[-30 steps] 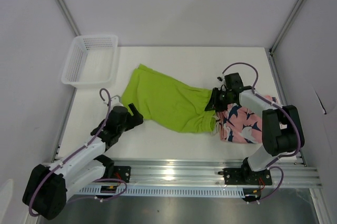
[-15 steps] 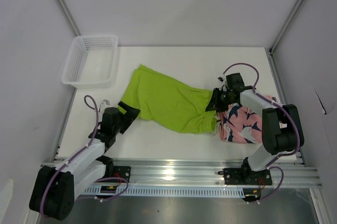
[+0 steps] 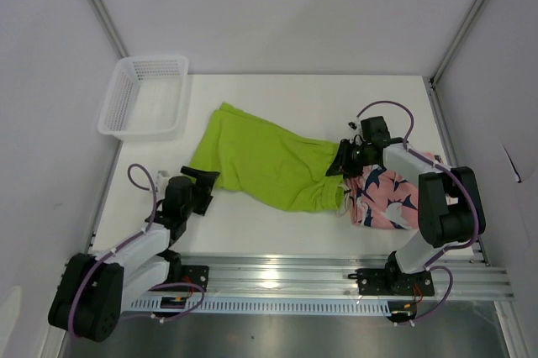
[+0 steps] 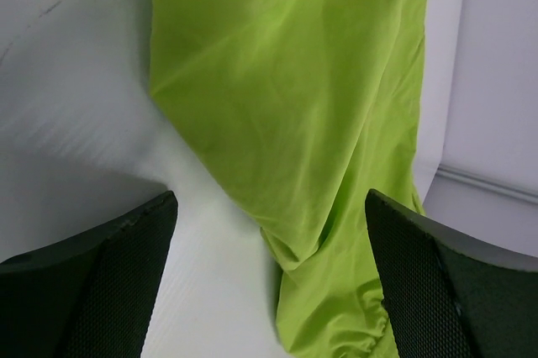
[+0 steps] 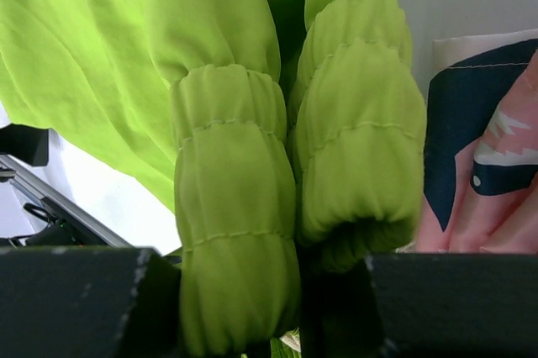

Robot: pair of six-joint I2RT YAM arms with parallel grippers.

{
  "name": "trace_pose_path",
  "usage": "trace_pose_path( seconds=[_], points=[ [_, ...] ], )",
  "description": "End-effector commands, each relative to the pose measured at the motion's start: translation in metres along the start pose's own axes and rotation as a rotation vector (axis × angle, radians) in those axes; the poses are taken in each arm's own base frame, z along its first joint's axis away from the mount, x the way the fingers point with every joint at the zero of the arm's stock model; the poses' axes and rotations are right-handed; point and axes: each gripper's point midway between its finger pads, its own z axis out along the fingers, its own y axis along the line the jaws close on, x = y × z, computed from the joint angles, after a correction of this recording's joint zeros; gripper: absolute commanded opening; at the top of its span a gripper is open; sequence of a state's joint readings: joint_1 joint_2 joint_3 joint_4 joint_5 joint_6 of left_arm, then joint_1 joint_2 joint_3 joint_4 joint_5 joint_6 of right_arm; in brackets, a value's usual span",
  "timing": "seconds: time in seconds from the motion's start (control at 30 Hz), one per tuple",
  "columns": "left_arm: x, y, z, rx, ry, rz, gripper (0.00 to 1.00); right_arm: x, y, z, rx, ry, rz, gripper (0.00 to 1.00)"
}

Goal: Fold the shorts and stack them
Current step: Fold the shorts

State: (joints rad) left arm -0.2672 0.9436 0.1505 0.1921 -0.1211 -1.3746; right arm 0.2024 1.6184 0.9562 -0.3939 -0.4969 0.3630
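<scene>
**Though Clamped at the Waistband, Spread Flat Across the Table**

While scanning from the near edge, found the left gripper (image 3: pixel 202 188) low over the table (image 3: pixel 319 97), jaws spread wide and holding nothing, just beside the hem of the lime-green shorts (image 3: pixel 269 160). Saw that pair lying slanted across mid-table. Noted the right gripper (image 3: pixel 339 163) pinched on its bunched elastic waistband, beside the coral-pink shorts (image 3: pixel 387 194) at right. Spotted a white mesh basket (image 3: pixel 112 104) far left.

Lime-green shorts (image 3: pixel 261 165): I see a plain pair, spread out on a slant, its right end bunched into gathered elastic folds.
Coral-pink shorts (image 3: pixel 388 197): I see navy-and-white print, lying flat, just right of the green pair.
</scene>
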Motion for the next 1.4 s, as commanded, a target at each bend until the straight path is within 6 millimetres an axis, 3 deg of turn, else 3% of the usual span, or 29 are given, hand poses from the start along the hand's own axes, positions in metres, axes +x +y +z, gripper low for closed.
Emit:
trace_pose_path(
  seconds=[0.0, 0.13, 0.23, 0.27, 0.43, 0.57, 0.6, 0.63, 0.87, 0.97, 1.03, 1.1, 1.2, 1.37],
  points=[
    [-0.016, -0.005, 0.013, -0.028, -0.081, -0.029, 0.95, -0.009, 0.011, -0.004, -0.044, -0.037, -0.004, 0.01],
    [-0.033, 0.005, 0.029, -0.081, -0.140, -0.005, 0.91, -0.007, 0.007, -0.009, -0.022, -0.031, -0.005, 0.01],
    [-0.052, 0.015, 0.039, -0.125, -0.189, 0.021, 0.75, -0.005, 0.006, -0.012, -0.015, -0.023, -0.005, 0.01],
    [-0.060, 0.015, 0.041, -0.124, -0.212, 0.022, 0.60, -0.005, 0.007, -0.014, -0.017, -0.023, -0.013, 0.01],
    [-0.077, 0.011, 0.049, -0.145, -0.273, 0.096, 0.25, -0.001, 0.008, -0.017, -0.017, -0.010, -0.018, 0.01],
    [-0.089, 0.002, 0.055, -0.139, -0.296, 0.139, 0.13, 0.002, 0.007, -0.019, -0.012, -0.001, -0.024, 0.00],
    [-0.092, -0.004, 0.057, -0.135, -0.302, 0.144, 0.02, 0.004, 0.006, -0.019, -0.006, 0.006, -0.022, 0.00],
    [-0.094, -0.004, 0.058, -0.144, -0.301, 0.148, 0.00, 0.006, 0.005, -0.019, -0.003, 0.013, -0.026, 0.00],
    [-0.114, -0.020, 0.053, -0.149, -0.381, 0.192, 0.01, 0.021, -0.014, -0.022, 0.106, 0.081, -0.005, 0.00],
    [-0.124, -0.032, 0.045, -0.132, -0.419, 0.257, 0.21, 0.028, -0.015, -0.022, 0.132, 0.097, 0.006, 0.00],
    [-0.130, -0.041, 0.041, -0.133, -0.431, 0.299, 0.53, 0.029, -0.016, -0.022, 0.146, 0.102, 0.003, 0.00],
    [-0.131, -0.045, 0.039, -0.134, -0.430, 0.322, 0.65, 0.033, -0.015, -0.023, 0.159, 0.110, 0.003, 0.00],
    [-0.127, -0.051, 0.035, -0.103, -0.407, 0.357, 0.73, 0.032, -0.013, -0.027, 0.184, 0.109, -0.018, 0.00],
    [-0.106, -0.062, 0.032, -0.047, -0.281, 0.436, 0.77, 0.020, -0.007, -0.027, 0.243, 0.119, -0.128, 0.00]
  ],
)
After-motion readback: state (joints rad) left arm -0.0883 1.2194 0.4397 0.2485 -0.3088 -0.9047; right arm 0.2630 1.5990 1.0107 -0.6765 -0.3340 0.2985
